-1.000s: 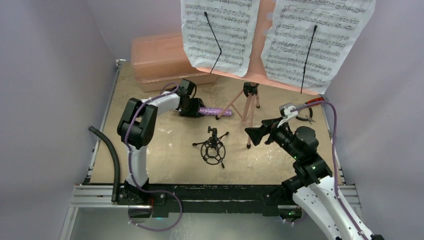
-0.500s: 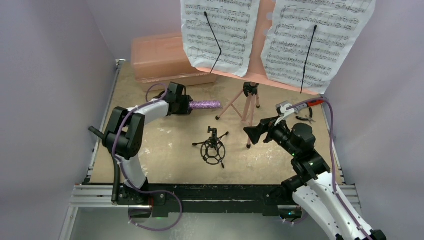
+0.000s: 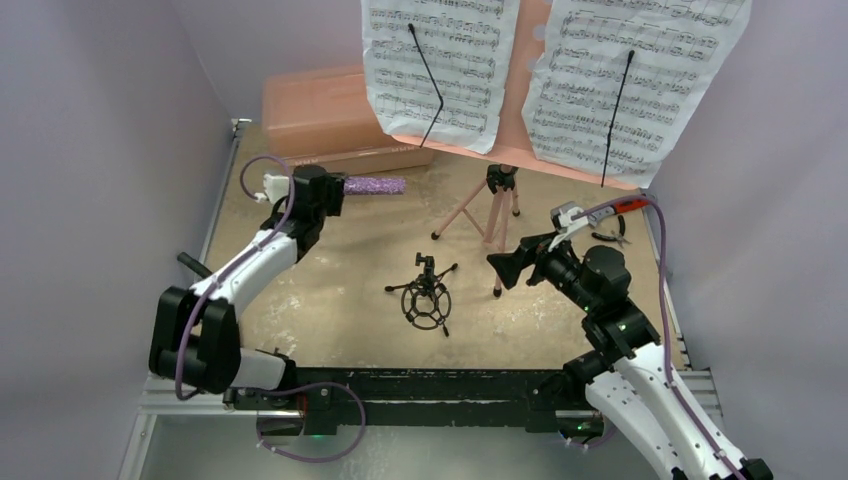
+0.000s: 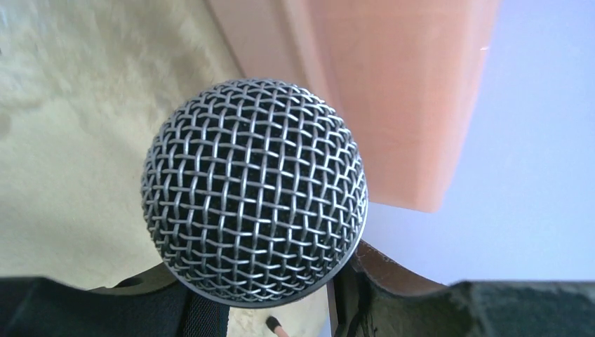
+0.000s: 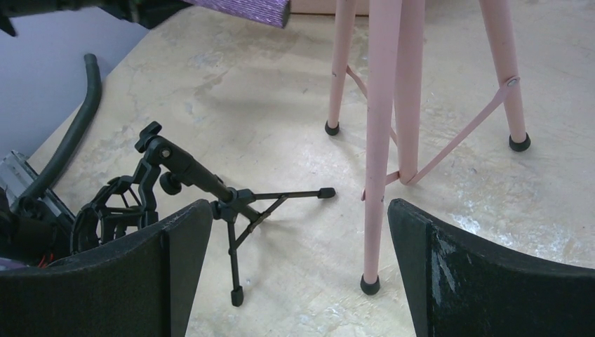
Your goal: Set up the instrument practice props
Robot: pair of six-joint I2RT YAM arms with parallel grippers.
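My left gripper (image 3: 322, 190) is shut on the purple glitter microphone (image 3: 375, 185), holding it level above the table at the back left, its handle pointing right. In the left wrist view the mesh head (image 4: 256, 189) fills the frame between the jaws. The pink music stand (image 3: 495, 215) stands on tripod legs at centre back and carries two white sheet-music pages (image 3: 440, 60). The small black tripod mic stand (image 3: 425, 295) stands on the table in the middle. My right gripper (image 3: 505, 265) hangs open just right of it, near the music stand's front leg (image 5: 386, 140).
A salmon-pink lidded case (image 3: 320, 115) sits at the back left, right behind the microphone. A red-handled tool (image 3: 615, 225) lies at the right edge. A black hose (image 3: 225, 310) curves along the left side. Purple walls close in on both sides.
The left arm swung left and back, carrying the microphone away from the music stand's legs to a spot in front of the case. The right gripper barely moved.
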